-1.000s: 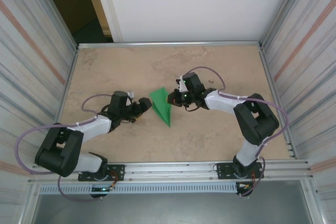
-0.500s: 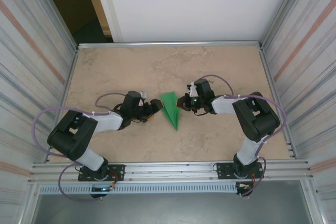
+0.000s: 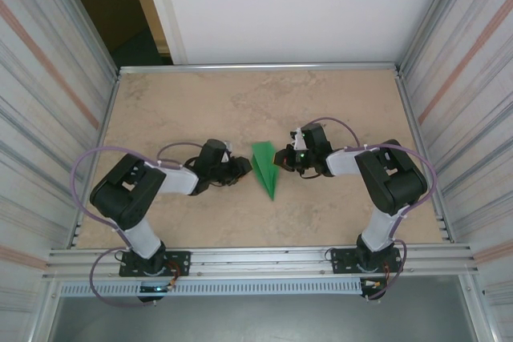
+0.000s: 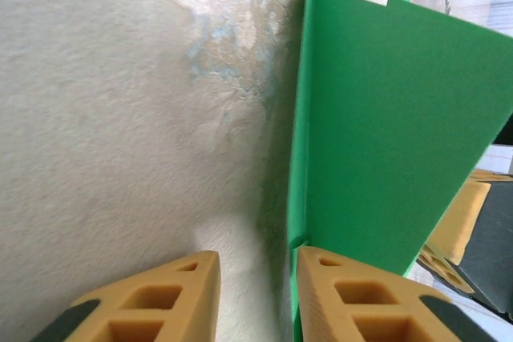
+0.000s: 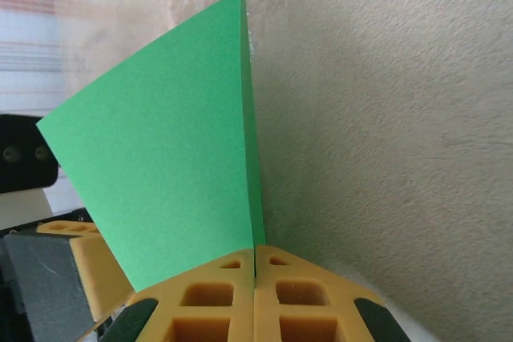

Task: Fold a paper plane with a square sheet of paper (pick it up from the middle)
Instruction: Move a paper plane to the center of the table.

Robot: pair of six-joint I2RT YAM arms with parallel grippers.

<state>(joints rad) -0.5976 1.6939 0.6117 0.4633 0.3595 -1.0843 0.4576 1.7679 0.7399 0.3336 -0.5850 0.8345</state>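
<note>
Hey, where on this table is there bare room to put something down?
Free: the far strip of the beige stone-look tabletop up to the silver back rail, and the near strip by the silver front rail. Crowded: the middle, where the left end effector and right end effector flank the bright green folded paper plane.

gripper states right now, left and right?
Left gripper: open, gap between its fingers, holding nothing; the folded bright green paper plane stands against one finger.
Right gripper: closed on the paper plane's edge.
</note>
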